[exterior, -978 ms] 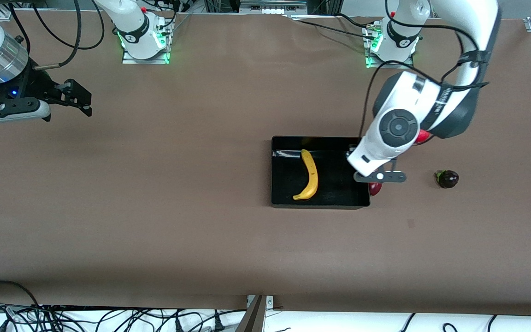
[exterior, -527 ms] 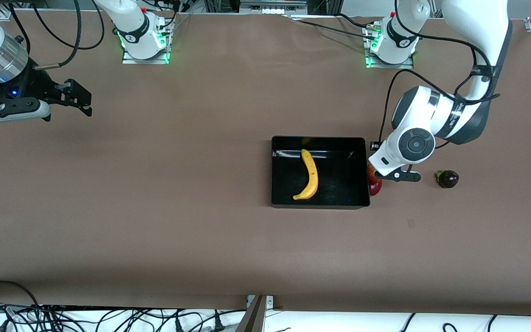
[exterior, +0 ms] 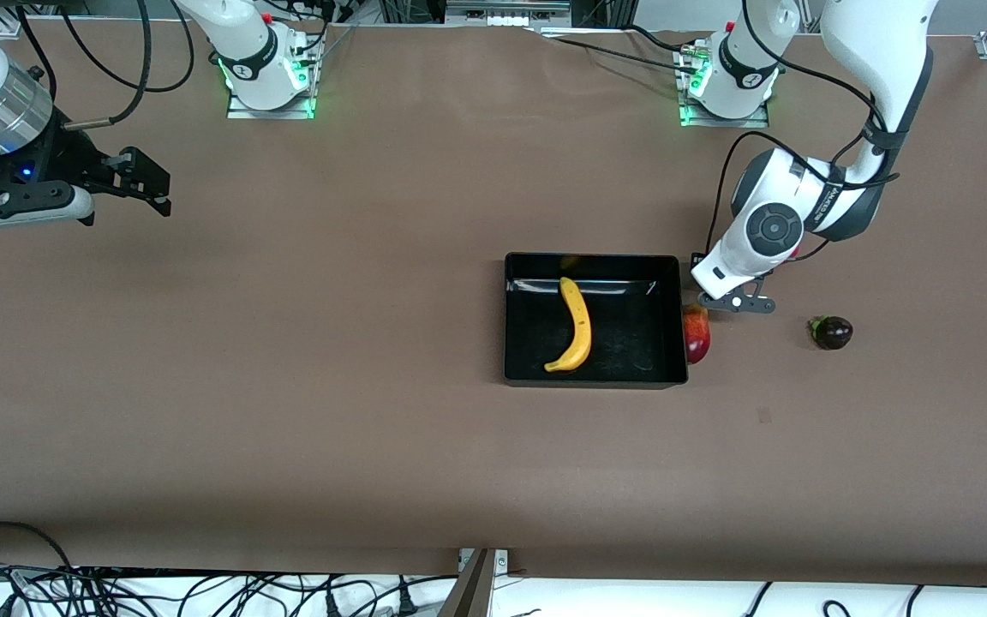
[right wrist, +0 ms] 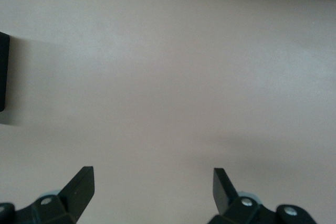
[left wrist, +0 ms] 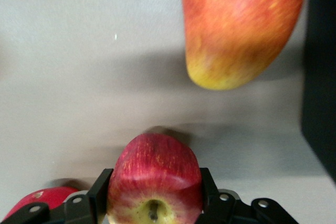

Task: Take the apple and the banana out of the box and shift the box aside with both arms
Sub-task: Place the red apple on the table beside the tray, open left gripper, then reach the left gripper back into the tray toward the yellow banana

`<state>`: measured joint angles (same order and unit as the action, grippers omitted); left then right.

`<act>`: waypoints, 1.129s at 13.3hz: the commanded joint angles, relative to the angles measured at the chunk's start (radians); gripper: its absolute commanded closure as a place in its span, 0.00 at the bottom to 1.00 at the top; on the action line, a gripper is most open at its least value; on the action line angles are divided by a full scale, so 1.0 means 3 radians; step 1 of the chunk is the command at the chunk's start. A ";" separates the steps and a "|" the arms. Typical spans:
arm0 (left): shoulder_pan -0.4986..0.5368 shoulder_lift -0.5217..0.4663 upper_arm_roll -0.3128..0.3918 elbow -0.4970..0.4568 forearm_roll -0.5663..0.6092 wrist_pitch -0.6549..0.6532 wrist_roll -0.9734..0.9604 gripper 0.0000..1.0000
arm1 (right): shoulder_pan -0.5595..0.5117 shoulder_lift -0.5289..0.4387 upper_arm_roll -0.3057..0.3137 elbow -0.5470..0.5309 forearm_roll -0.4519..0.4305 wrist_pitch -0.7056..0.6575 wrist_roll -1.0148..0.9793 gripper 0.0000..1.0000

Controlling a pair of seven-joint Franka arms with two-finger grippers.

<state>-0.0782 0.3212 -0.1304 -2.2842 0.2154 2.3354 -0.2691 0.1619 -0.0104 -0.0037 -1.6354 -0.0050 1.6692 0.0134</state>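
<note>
Apple (left wrist: 155,174), small, round, red with yellowish streaks, sits firm, smooth and light between the left tool's (left wrist: 155,203) half-closed fingers across its widest part, above the desk (left wrist: 68,103) beside the glossy black plastic box (exterior: 594,377); right tool (right wrist: 152,187) waits wide open, empty.

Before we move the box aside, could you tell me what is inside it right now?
Only the banana lies in the box. The apple is out, held in the left gripper over the table beside the box. Nothing inside looks covered.
</note>
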 commanded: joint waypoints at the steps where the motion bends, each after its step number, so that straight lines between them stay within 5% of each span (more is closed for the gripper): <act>1: 0.0051 -0.0074 -0.0036 -0.0051 0.0064 0.0044 0.0023 0.00 | 0.0002 0.0009 -0.0003 0.0047 0.0037 -0.0031 -0.0055 0.00; 4: 0.0102 -0.0262 -0.0051 0.0071 0.0064 -0.0012 0.0053 0.00 | 0.0002 0.0009 -0.0003 0.0047 0.0037 -0.0031 -0.0055 0.00; 7: 0.0046 -0.0273 -0.0239 0.0820 -0.0017 -0.0685 0.0003 0.00 | 0.0002 0.0009 -0.0003 0.0047 0.0037 -0.0031 -0.0055 0.00; 10: 0.0005 0.0150 -0.0465 0.1680 -0.0481 -0.1122 -0.0151 0.00 | 0.0002 0.0009 -0.0003 0.0042 0.0037 -0.0031 -0.0055 0.00; 15: -0.0710 0.0902 -0.0435 0.2362 -0.0647 -0.1076 -0.1208 0.00 | 0.0002 0.0009 -0.0003 0.0047 0.0032 -0.0031 -0.0055 0.00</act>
<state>-0.2068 0.4779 -0.2744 -1.6869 0.0214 2.0299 -0.5251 0.1620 -0.0103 -0.0037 -1.6353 -0.0050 1.6692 0.0133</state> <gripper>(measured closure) 0.000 0.000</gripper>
